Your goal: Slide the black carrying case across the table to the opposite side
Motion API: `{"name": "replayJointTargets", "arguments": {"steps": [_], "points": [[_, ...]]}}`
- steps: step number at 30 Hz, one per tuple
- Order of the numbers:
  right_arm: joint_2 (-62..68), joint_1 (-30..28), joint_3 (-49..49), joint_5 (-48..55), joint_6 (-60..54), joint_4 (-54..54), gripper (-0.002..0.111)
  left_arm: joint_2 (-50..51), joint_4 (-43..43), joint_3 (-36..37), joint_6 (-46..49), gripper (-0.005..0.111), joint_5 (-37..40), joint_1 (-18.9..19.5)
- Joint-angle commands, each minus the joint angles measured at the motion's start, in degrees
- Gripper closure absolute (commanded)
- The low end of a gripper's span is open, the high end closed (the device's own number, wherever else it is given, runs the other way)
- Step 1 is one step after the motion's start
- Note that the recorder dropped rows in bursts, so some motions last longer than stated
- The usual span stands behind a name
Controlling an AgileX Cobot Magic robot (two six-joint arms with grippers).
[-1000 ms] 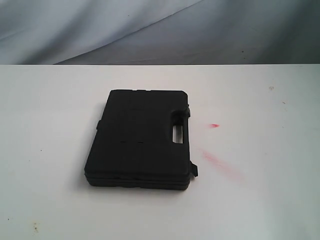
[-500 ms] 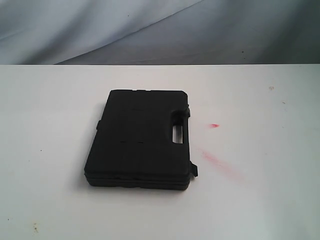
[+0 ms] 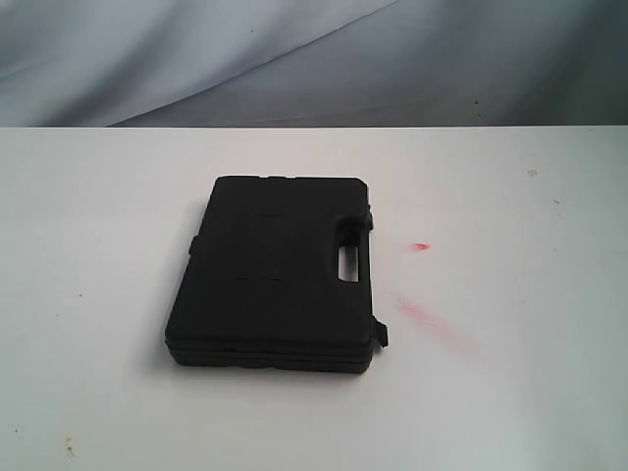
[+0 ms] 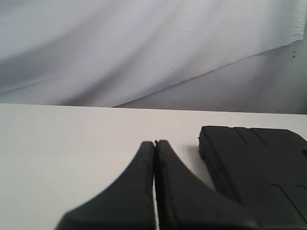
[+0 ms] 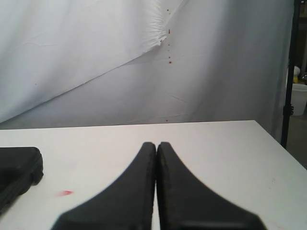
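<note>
The black carrying case (image 3: 273, 270) lay flat and closed on the white counter (image 3: 510, 392), left of the middle in the exterior view, with its handle slot (image 3: 349, 260) on the edge facing the right-hand side. Its long axis seemed to run from the near edge of the counter toward the far one, so its long flanks faced left and right. Neither arm showed in the exterior view, and nothing was touching the case. The left end effector (image 4: 154, 143) had its two fingers pressed together with nothing between them, well above the counter, and the case sat near it, off to one side and slightly ahead. The right end effector (image 5: 156, 143) was likewise fully closed and empty. From its wrist view only a corner of the case showed at the picture's edge, well apart from the fingers, with a red smear (image 5: 65, 193) on the counter between. The left arm therefore looked the nearer one. Since the case sat toward the left, the crossing was probably rightward, which would call for closed fingers set against the long flank away from the handle.
</note>
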Motion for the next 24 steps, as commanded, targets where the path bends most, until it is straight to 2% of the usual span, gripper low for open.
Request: {"name": "replayJointTargets", "arguments": {"steps": [1,8,15,24], "points": [[-0.37,-0.47,0.21,-0.2,0.08,0.1,0.108,-0.28,-0.09,0.27,0.23,0.107,-0.58,4.05],[-0.37,-0.47,0.21,-0.2,0.08,0.1,0.108,-0.28,-0.09,0.27,1.47,0.107,-0.22,4.21],[-0.37,-0.47,0.21,-0.2,0.08,0.1,0.108,-0.28,0.11,0.27,1.49,0.107,0.24,1.67],[-0.37,-0.47,0.21,-0.2,0.08,0.1,0.108,-0.28,1.3,0.27,1.49,0.107,0.24,1.67]]}}
